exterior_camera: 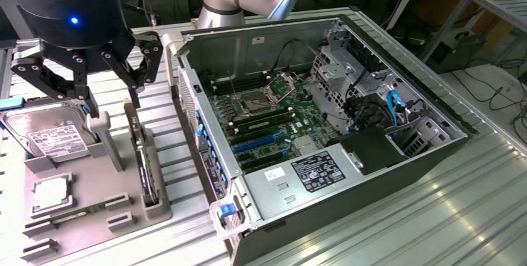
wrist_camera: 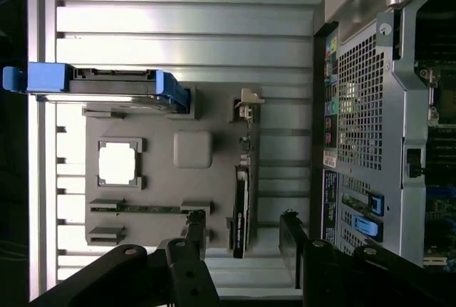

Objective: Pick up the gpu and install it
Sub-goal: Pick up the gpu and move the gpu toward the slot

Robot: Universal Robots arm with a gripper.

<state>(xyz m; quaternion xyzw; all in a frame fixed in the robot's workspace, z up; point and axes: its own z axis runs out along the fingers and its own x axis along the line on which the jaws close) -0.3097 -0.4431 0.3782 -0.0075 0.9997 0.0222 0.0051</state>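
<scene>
Two-finger gripper (exterior_camera: 110, 102) (wrist_camera: 242, 241) spread wide, nothing grasped, poised over gpu (exterior_camera: 145, 162) (wrist_camera: 241, 193); gpu stood edge-up at gray tray (exterior_camera: 99, 189) (wrist_camera: 214, 111) rim beside computer case (exterior_camera: 329, 207) (wrist_camera: 360, 107), narrow gap between.

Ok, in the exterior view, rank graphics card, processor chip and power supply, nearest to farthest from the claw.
1. Graphics card: upright in the tray, by the claw.
2. Processor chip: on the tray, exterior view's left.
3. Power supply: inside the case, exterior view's right.
</scene>
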